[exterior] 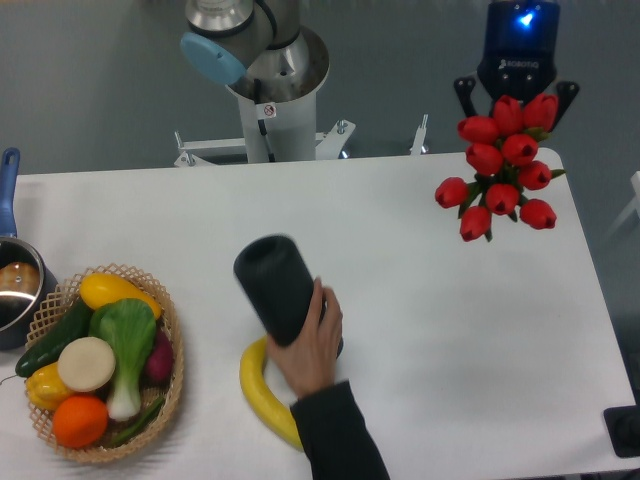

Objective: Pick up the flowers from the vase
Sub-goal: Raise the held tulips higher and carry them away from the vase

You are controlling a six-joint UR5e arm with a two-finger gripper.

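The flowers [503, 183], 10 red buds, hang free above the table's [450, 330] far right corner, well apart from the vase [281, 290]. The gripper [512, 100] seems clamped on the hidden stems. The pick looks done; next calls only for a steady hold.

A person's hand [310, 350] holds the vase beside a banana [262, 392].

white table [430, 330] (banana [262, 392], basket [168, 345], pot [15, 290])
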